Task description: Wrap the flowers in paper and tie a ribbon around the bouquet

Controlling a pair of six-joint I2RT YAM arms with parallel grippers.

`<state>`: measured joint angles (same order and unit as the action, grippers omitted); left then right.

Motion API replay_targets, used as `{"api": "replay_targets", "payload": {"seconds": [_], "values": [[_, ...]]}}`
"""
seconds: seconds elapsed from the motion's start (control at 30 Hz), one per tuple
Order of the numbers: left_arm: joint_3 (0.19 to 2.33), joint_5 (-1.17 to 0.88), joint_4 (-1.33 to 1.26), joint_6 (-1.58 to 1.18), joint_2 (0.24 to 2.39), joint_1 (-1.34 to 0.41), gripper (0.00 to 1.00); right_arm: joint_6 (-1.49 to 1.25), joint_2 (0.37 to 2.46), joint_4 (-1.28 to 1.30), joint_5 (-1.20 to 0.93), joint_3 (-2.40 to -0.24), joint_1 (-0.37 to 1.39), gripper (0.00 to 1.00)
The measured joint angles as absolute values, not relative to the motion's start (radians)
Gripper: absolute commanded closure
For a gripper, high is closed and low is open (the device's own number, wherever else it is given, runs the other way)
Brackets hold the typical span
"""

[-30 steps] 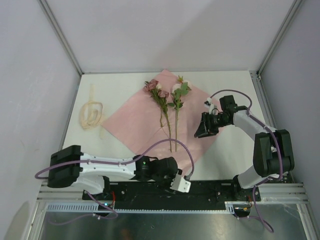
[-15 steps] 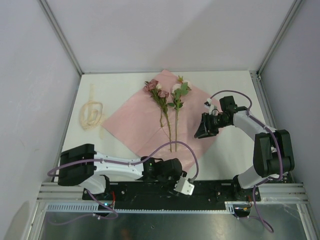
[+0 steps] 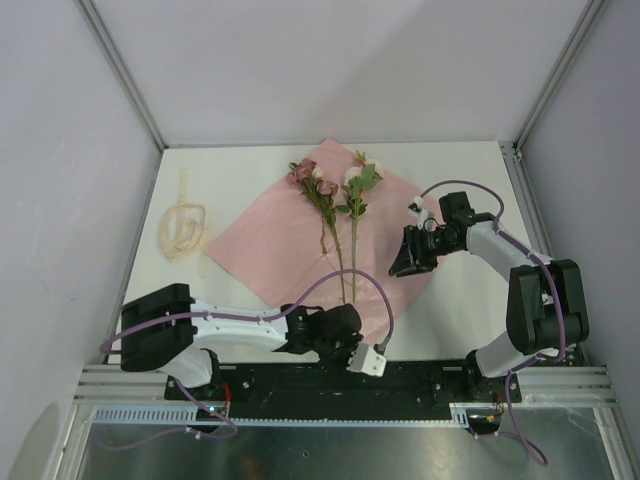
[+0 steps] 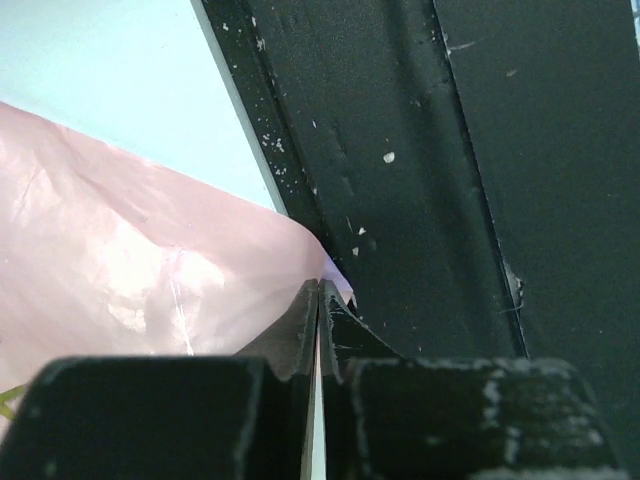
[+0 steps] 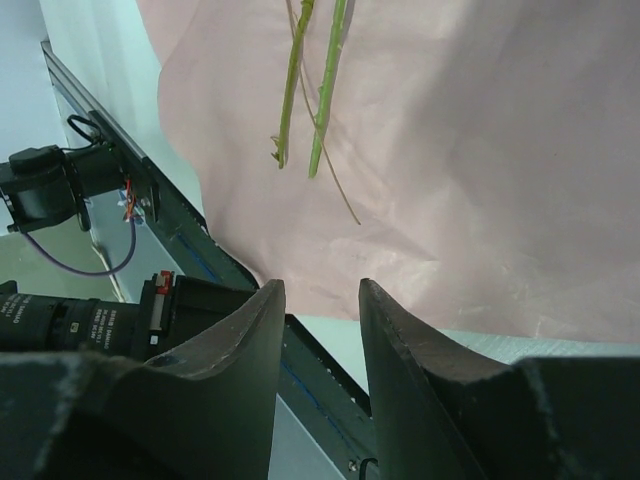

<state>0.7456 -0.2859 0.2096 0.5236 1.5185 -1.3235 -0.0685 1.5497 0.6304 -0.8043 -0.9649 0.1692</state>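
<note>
At lower centre, my left gripper (image 4: 318, 300) pinches the thin, crinkly pink paper (image 4: 120, 250) by its corner; my right gripper (image 5: 315, 300) stands open.

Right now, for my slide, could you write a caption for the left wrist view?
Left gripper pinches the near corner of the pink paper beside the black rail.

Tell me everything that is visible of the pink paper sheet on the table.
The paper is a large, thin square sheet, pink face up, with soft creases. It lies flat on the white table, turned like a diamond, with one corner toward the arms. The flowers lie on it, heads near the far corner and stems pointing to the near one. The left pincer is shut on that near corner, at the edge of the black rail.
</note>
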Motion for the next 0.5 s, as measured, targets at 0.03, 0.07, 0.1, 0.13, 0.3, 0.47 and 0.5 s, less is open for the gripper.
{"api": "replay_targets", "payload": {"seconds": [0.03,0.07,0.1,0.13,0.3,0.47,0.5], "values": [[0.746,-0.288,0.217,0.524,1.512,-1.321,0.99,-0.067,1.550,0.631,-0.806,-0.965,0.169,0.59],[0.746,-0.290,0.227,0.524,1.503,-1.317,1.00,-0.065,1.550,0.631,-0.807,-0.965,0.169,0.59],[0.746,-0.293,0.233,0.524,1.494,-1.314,1.00,-0.062,1.550,0.631,-0.807,-0.965,0.169,0.59],[0.747,-0.296,0.244,0.525,1.482,-1.310,1.00,-0.056,1.550,0.631,-0.809,-0.965,0.169,0.59],[0.763,-0.321,0.282,0.533,1.430,-1.291,0.97,-0.035,1.550,0.631,-0.818,-0.965,0.169,0.59],[0.773,-0.321,0.302,0.539,1.424,-1.298,0.60,-0.025,1.550,0.632,-0.821,-0.965,0.169,0.59],[0.773,-0.320,0.303,0.538,1.427,-1.303,0.56,-0.025,1.550,0.632,-0.821,-0.965,0.169,0.59]]}}
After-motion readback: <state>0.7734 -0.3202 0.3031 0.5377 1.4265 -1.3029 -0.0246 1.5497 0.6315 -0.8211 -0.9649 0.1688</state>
